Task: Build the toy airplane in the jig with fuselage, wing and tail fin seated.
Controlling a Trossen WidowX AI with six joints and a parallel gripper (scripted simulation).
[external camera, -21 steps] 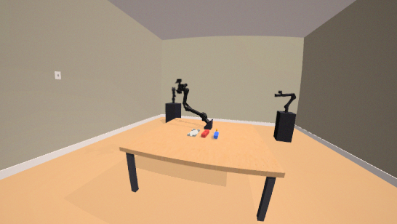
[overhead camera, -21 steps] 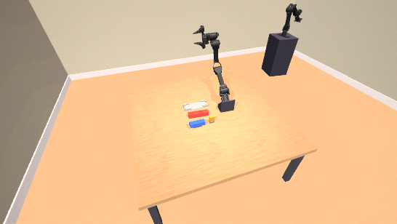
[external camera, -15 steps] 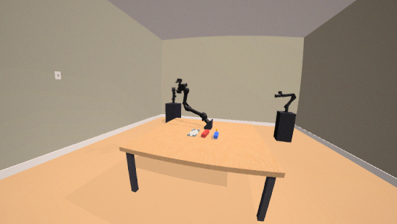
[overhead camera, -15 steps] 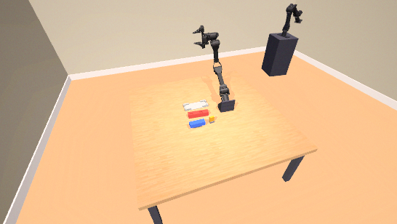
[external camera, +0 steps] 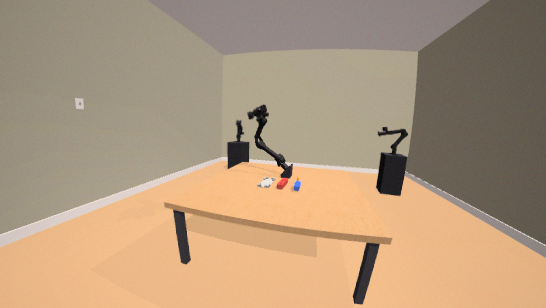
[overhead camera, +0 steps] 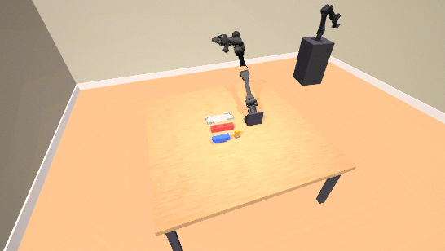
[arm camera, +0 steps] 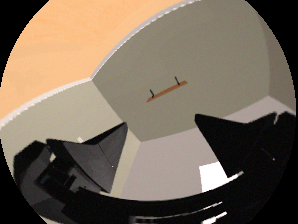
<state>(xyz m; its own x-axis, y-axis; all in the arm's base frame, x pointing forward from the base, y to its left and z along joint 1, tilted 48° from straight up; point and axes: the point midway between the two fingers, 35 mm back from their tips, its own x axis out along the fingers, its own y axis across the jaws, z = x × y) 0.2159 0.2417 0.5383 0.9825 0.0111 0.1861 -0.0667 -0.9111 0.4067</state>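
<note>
Olive walls (external camera: 125, 100), orange floor (external camera: 75, 250), wooden table (external camera: 320, 210), two dark pedestals (external camera: 391, 172).

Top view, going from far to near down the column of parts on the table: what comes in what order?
White jig → red block → blue block.
</note>
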